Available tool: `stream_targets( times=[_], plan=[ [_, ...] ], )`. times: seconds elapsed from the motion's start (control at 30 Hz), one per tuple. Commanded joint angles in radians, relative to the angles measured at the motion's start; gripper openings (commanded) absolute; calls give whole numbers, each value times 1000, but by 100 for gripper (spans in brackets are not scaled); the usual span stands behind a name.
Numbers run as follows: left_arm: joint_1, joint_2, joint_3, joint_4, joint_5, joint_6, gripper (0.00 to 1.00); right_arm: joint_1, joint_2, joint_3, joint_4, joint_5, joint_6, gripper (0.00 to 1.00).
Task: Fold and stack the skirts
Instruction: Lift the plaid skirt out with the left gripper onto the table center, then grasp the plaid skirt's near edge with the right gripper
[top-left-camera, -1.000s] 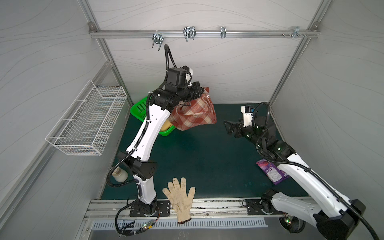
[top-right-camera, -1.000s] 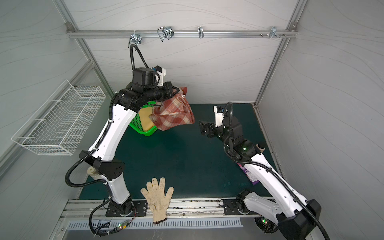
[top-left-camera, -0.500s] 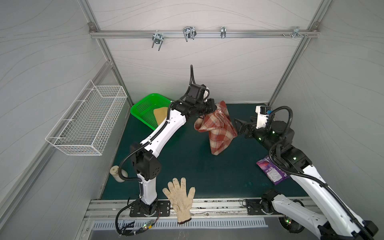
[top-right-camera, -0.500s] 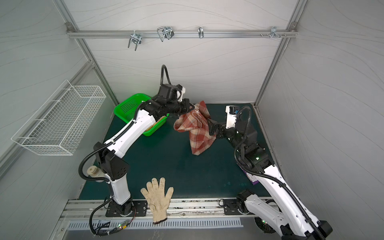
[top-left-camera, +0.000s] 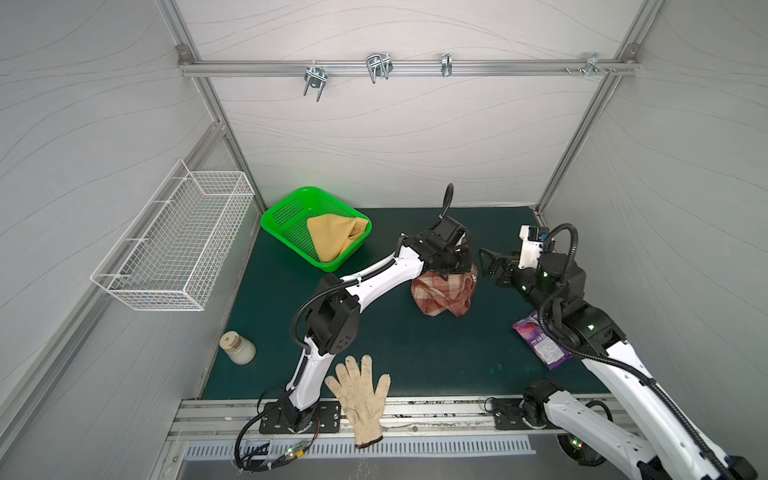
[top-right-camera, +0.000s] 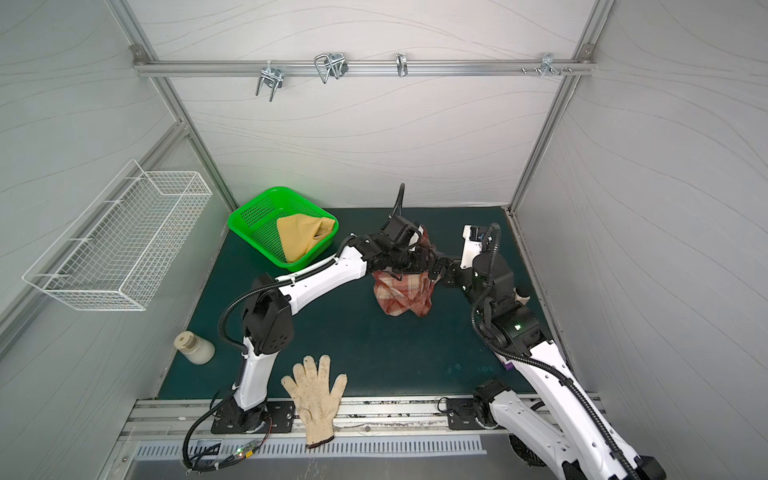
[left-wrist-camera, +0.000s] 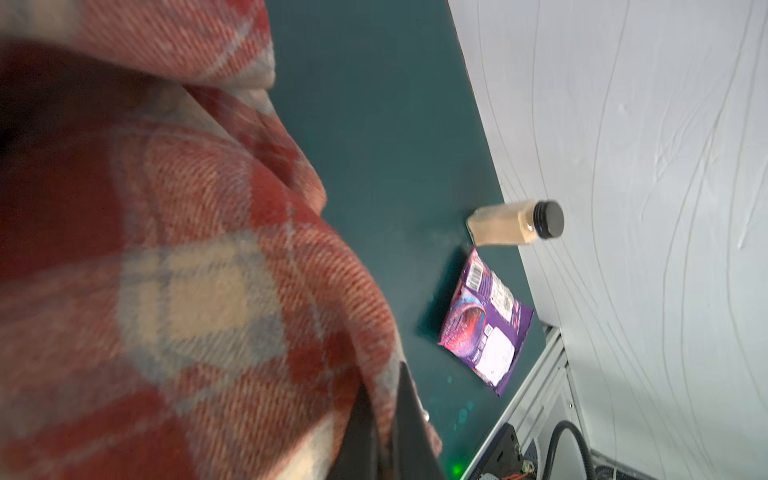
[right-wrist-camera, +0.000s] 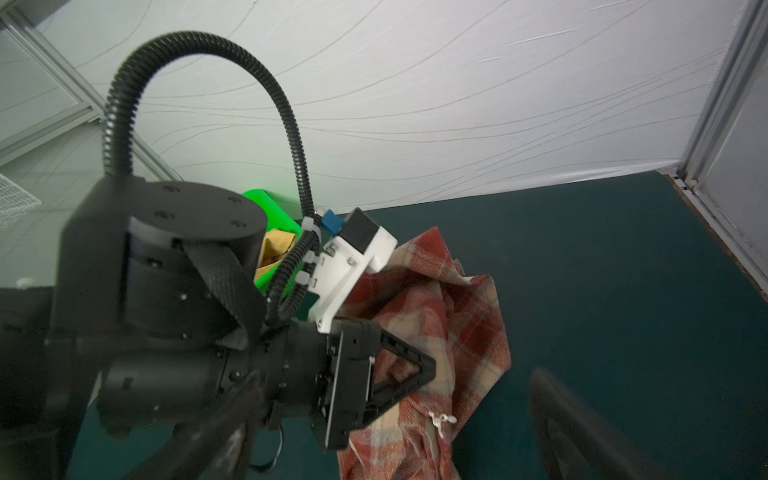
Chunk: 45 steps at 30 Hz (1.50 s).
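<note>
White panel walls enclose a dark green surface (top-left-camera: 374, 345). In both top views the mustard skirt (top-left-camera: 332, 239) lies in the green basket (top-left-camera: 286, 216). The plaid skirt (top-left-camera: 442, 293) slumps well right of the basket under the left arm (top-left-camera: 374, 282), and the right fingers (top-left-camera: 485, 254) stand wide and empty just beyond it. In the left wrist view the left fingers (left-wrist-camera: 411, 424) pinch a plaid edge, holding it up, we judge, for spreading. The right wrist view faces that cloth, likely for a second grip.
</note>
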Motion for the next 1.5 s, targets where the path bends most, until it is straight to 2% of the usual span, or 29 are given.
stream_targets(
  times=[0.0, 0.07, 0.13, 0.2, 0.23, 0.3, 0.33, 0.4, 0.57, 0.77, 0.97, 1.23, 1.47],
  plan=[
    [2, 56, 25, 73, 15, -31, 6, -7, -26, -26, -62, 37, 45, 99],
    [3, 70, 16, 71, 13, -23, 19, -8, -37, -47, -83, 46, 56, 99],
    [9, 66, 14, 42, 8, -10, 26, -8, -55, -74, -91, 50, 69, 99],
    [21, 37, -4, 38, -9, 1, 38, -9, -74, -100, -91, 58, 85, 99],
    [29, 14, -21, 41, -17, 5, 48, -8, -84, -111, -91, 59, 90, 99],
    [54, -29, -37, 51, 0, 9, 84, -9, -95, -126, -90, 57, 92, 99],
    [66, -47, -37, 45, 7, 9, 91, -8, -94, -132, -87, 57, 92, 99],
    [93, -78, -37, 17, 9, 9, 92, -8, -90, -140, -79, 39, 84, 99],
    [184, -181, -150, -3, -14, -18, 99, 3, -33, -150, -47, -61, 19, 99],
    [316, -261, -318, 36, 14, -30, 99, 104, 143, -126, -55, -66, -104, 99],
    [372, -286, -395, 36, 23, -26, 99, 255, 316, -98, -27, 41, -231, 98],
    [381, -300, -422, 32, -3, -19, 99, 376, 449, -56, -19, 137, -301, 95],
    [393, -299, -455, 50, 23, -33, 99, 412, 601, 17, -72, 198, -356, 86]
  ],
)
